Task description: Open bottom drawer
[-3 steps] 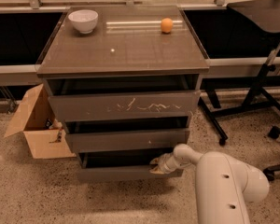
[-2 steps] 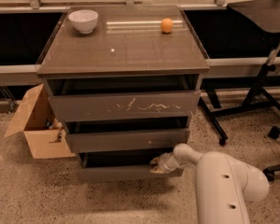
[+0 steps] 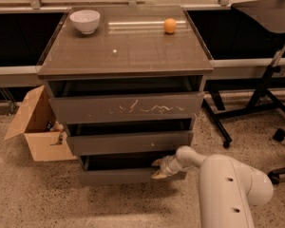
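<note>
The bottom drawer [image 3: 118, 175] is the slimmest of three grey-brown fronts in the cabinet, with a plain flat front. It stands pulled out a little, with a dark gap above its front. My gripper [image 3: 157, 169] is at the drawer's top edge near its right end, with the white arm reaching in from the lower right. One fingertip sits above the front's edge and one below it. Above are the mid-sized front [image 3: 130, 141] and the tallest front with white scratch marks [image 3: 128, 108].
A white bowl [image 3: 84, 21] and an orange [image 3: 169, 25] sit on the cabinet top [image 3: 123, 51]. An open cardboard box [image 3: 38, 127] stands on the floor at the left. A black chair base [image 3: 256, 108] stands at the right.
</note>
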`<state>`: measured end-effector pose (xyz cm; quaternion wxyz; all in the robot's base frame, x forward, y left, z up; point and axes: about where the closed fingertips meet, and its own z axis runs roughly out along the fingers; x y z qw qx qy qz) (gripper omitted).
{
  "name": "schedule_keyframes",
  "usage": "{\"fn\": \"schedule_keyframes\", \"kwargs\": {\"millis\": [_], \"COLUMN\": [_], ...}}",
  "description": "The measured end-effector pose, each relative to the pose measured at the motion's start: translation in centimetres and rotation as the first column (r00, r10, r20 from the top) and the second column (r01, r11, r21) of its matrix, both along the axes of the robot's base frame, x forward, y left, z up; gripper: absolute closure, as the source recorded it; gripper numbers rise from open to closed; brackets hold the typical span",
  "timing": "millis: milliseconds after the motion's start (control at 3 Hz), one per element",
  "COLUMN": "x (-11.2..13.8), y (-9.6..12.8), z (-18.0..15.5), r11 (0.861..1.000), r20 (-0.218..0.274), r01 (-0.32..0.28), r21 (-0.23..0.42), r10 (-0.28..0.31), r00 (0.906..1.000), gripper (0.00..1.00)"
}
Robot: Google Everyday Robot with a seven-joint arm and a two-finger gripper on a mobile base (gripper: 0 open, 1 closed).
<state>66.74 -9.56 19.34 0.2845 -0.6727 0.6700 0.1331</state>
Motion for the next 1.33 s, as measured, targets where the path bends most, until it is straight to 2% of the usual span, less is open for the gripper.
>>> {"fn": "schedule_keyframes", "kwargs": {"millis": [333,667,1000,1333], "x": [0.0,0.0,-0.7,-2.4], "y": [0.0,0.0,-0.4,-0.7], "z": [0.0,0.0,-0.6,-0.7], "r11": [1.000,1.000,0.999,0.995], "r20": [0.000,0.000,-0.036,-0.090], "r01": [0.000,0.000,-0.027,-0.066], "r21": [0.000,0.000,0.031,0.070], "r10": [0.000,0.000,0.029,0.072], "r00": [1.0000,1.0000,0.9989,0.9933], "gripper": [0.00,0.00,0.00,0.00]}}
